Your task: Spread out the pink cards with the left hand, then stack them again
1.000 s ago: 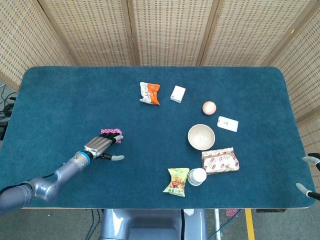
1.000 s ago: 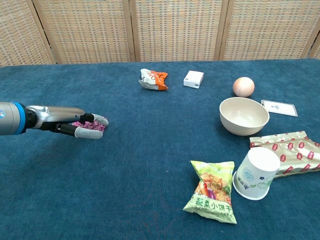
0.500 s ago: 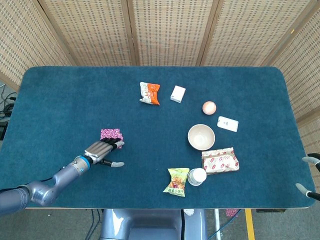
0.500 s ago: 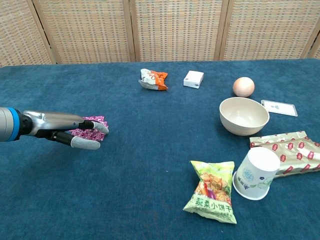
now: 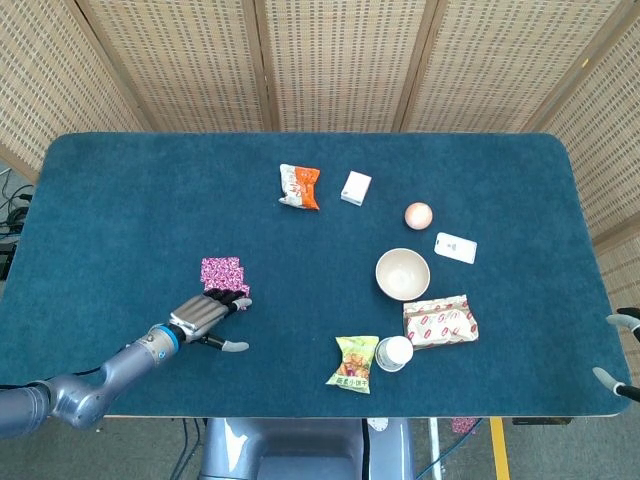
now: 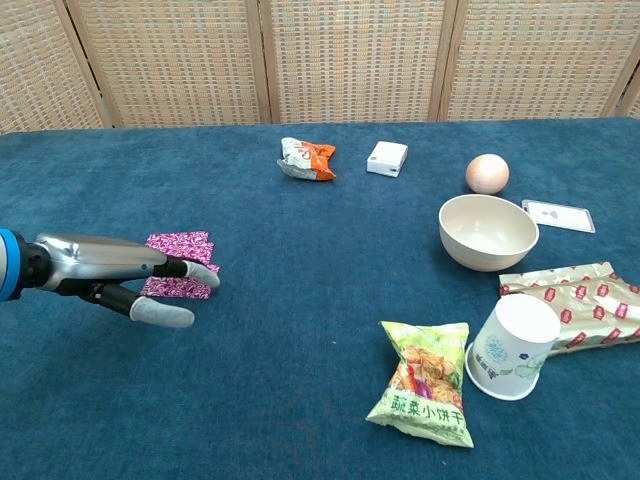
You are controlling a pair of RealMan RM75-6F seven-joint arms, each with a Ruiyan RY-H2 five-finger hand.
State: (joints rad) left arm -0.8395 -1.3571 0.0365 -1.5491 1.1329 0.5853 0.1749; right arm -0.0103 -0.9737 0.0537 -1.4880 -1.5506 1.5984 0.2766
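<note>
Since a second ago you have drawn your left hand (image 5: 207, 313) back toward the near edge, and more of the cards (image 5: 223, 271) now shows beyond it. Cards lie flat on the table (image 5: 130, 200), a small pink patch; your fingertips (image 6: 196, 272) overlap their near edge in the chest view, though contact cannot be confirmed. Your hand is flat and low, fingers extended and apart, thumb (image 6: 163, 315) splayed to the near side, holding nothing. Arm reaches in from the near left corner.

Your right hand (image 5: 618, 352) shows only as fingertips at the right edge; its state cannot be judged.

Cup (image 6: 514, 347) stands upside down, contents not visible. Bowl (image 6: 488, 232), further back, sits upright with nothing seen inside.
</note>
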